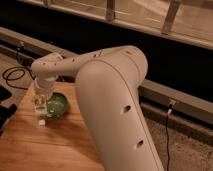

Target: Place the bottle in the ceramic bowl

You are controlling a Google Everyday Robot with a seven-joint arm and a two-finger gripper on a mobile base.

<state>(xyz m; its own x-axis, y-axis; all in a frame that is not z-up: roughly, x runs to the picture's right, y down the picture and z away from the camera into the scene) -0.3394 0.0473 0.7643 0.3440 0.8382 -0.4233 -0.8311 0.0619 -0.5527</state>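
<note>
The dark-green ceramic bowl (56,106) sits on the wooden table (45,145) at the left. My gripper (40,107) hangs from the white arm (100,75), pointing down over the bowl's left rim. It is opening on the small white bottle (41,120), which hangs upright, its lower end showing just below the gripper beside the bowl's left edge. Most of the bottle is hidden by the gripper.
A black cable (12,75) coils on the floor behind the table's left end. A dark object (4,107) lies at the table's left edge. A low rail and wall (175,102) run behind the table, with gravel floor (185,150) at the right.
</note>
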